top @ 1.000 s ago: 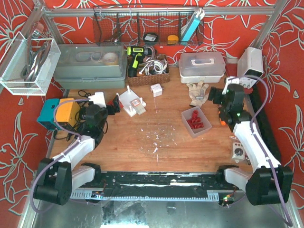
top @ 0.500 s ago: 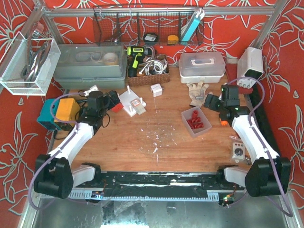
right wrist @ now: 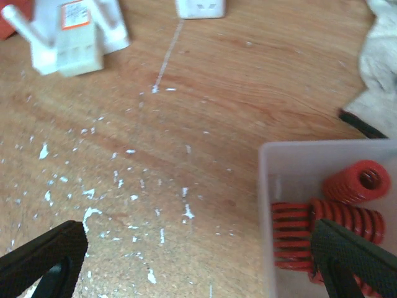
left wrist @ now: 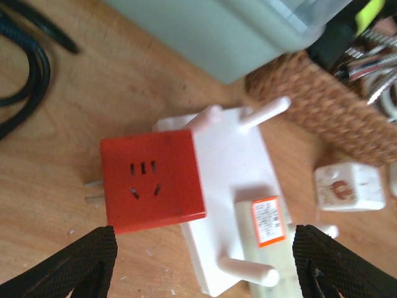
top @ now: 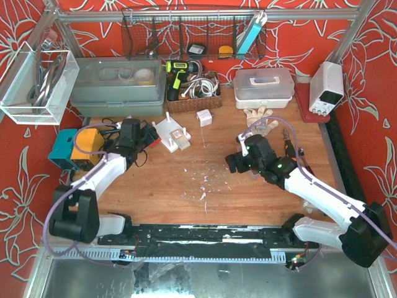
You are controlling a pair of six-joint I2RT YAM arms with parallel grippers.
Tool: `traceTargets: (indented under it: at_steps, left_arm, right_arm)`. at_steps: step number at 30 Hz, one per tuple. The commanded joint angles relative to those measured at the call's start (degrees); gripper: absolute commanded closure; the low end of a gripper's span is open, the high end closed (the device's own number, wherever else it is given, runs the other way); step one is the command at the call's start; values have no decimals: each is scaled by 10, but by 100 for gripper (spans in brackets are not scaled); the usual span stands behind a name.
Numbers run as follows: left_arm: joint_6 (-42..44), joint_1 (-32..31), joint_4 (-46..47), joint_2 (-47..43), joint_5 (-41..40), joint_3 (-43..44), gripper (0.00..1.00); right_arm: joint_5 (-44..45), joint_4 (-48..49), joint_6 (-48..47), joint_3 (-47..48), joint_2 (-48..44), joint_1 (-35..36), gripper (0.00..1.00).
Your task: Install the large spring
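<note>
Springs (right wrist: pixel 338 220) within reach, none picked yet.
My right fingers (right wrist: pixel 43 261) have swung to the tray (right wrist: pixel 310 148), left fingers (left wrist: pixel 80 261) to the peg block (left wrist: pixel 229 161); both open, empty.

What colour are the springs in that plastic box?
Red; the springs show best in the right wrist view.

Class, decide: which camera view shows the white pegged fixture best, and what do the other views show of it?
The left wrist view: the white pegged fixture is in the middle of it, pegs and label clear. The top external view shows it small; the right wrist view catches it blurred at a corner.
</note>
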Motion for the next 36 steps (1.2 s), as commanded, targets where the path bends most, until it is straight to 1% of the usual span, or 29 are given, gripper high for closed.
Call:
traceTargets:
  at_steps: [1, 4, 7, 14, 22, 25, 32, 36]
  left_arm:
    - [3, 3, -24, 58, 15, 30, 22]
    - [2, 3, -41, 88, 8, 43, 21]
    - [-1, 3, -47, 101, -7, 46, 20]
    - [-7, 3, -44, 122, -15, 53, 17]
    - [-8, 3, -50, 141, -37, 61, 17]
    - [-8, 3, -35, 145, -35, 59, 19]
    - [-5, 3, -36, 166, -29, 74, 21]
    - [-5, 3, -34, 178, -20, 77, 23]
  right_arm:
    - [78, 65, -57, -20, -1, 71, 1]
    - [110, 87, -70, -26, 15, 105, 1]
    - [125, 99, -74, -28, 27, 121, 1]
    - [142, 104, -69, -32, 26, 126, 1]
    - [169, 108, -67, -42, 13, 126, 1]
    - [170, 109, -67, -43, 15, 126, 1]
    - [178, 110, -67, -42, 19, 126, 1]
    - [199, 99, -62, -38, 23, 126, 1]
